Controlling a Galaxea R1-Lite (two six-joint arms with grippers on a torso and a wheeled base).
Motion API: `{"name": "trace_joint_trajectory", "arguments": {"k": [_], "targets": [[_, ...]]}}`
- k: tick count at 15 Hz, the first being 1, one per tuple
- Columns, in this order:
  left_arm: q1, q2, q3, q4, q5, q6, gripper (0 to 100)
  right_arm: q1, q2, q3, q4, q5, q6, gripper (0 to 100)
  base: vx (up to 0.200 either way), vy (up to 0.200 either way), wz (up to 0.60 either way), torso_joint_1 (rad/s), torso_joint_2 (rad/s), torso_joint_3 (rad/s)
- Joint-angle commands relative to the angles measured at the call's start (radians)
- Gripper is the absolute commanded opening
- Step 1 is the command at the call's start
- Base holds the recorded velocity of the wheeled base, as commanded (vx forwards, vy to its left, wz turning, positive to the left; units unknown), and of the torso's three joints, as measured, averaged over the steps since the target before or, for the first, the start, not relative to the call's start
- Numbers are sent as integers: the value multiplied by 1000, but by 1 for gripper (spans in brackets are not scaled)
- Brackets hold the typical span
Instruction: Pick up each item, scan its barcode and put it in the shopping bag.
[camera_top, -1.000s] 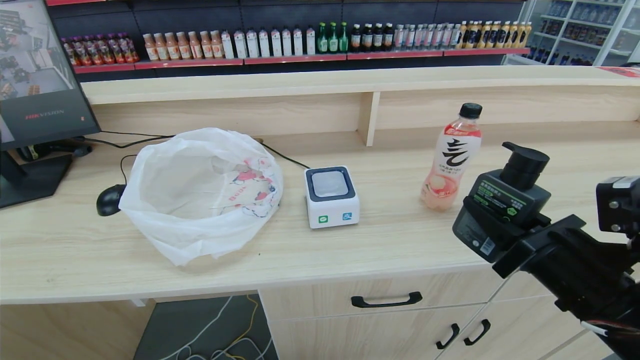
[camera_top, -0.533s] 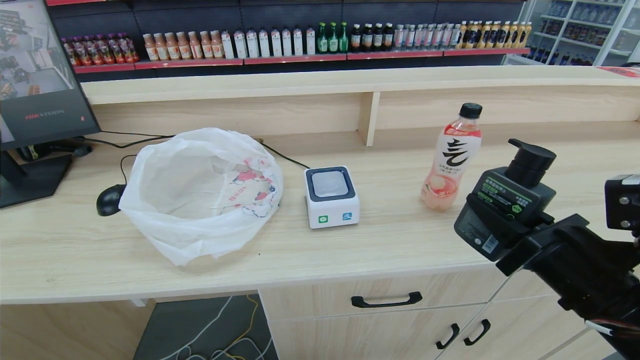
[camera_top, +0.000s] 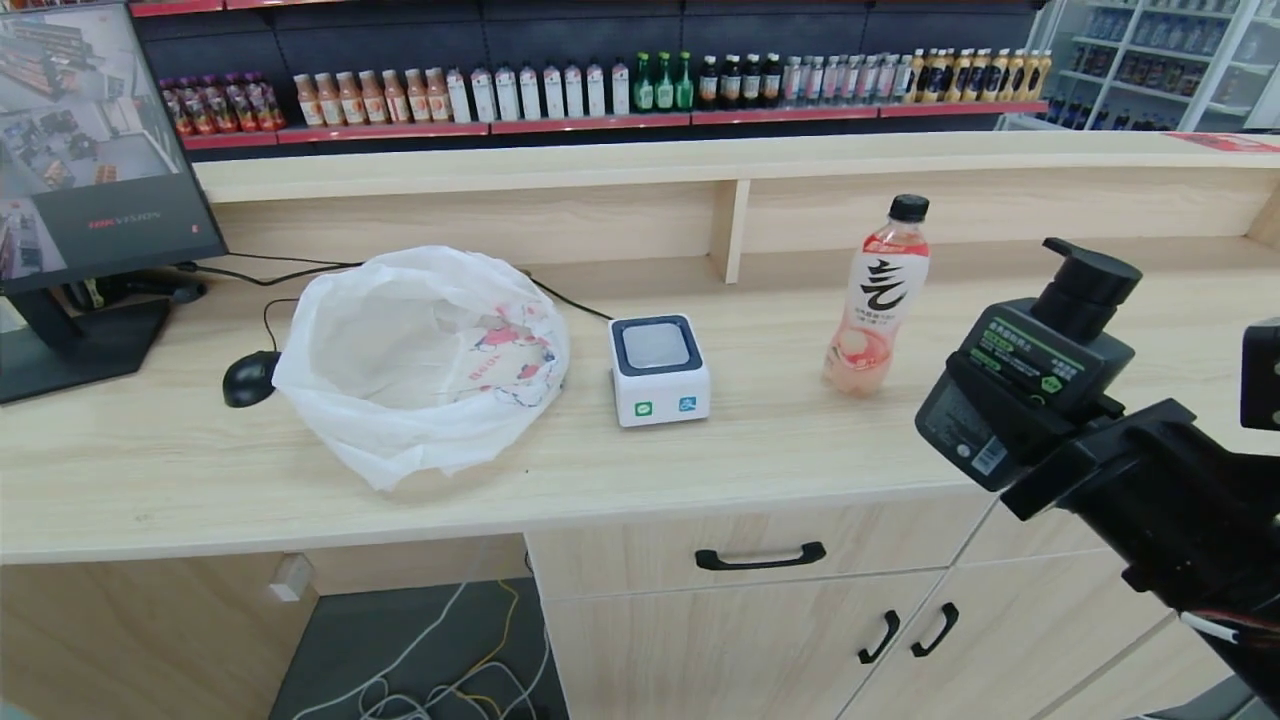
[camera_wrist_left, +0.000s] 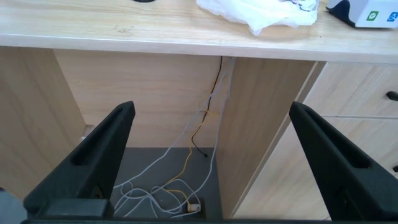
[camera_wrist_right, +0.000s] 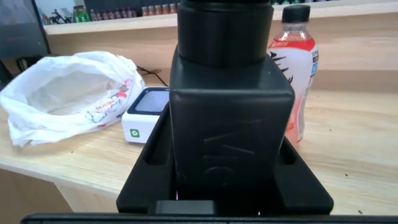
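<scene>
The pale wooden surface (camera_top: 780, 440) carries a white shopping bag (camera_top: 420, 360) with its mouth open. A small scanner (camera_top: 658, 370) sits just beside it, and a pink drink bottle (camera_top: 878, 295) stands farther right. Shelves of bottled drinks (camera_top: 600, 90) line the back wall. The right gripper (camera_wrist_right: 227, 180) has its jaws clenched on a black pump bottle (camera_top: 1030, 380), held up at the right end. The left gripper (camera_wrist_left: 211, 109) is held by the front edge of the surface with its jaws released.
</scene>
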Motion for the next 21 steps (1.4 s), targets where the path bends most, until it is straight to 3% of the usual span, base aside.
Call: {"name": "trace_joint_trajectory", "arguments": {"k": [1,16,21], "targets": [[0,0,0,0,1,-1,100,-8,16,-16,4,0,-2,0,0,0,0,0,0,0],[0,0,0,0,1,-7,100,-46,44,-117,4,0,-23,0,0,200,0,7,3,1],[0,0,0,0,1,-1,100,-50,92,-177,4,30,-39,0,0,0,0,0,0,0]]}}
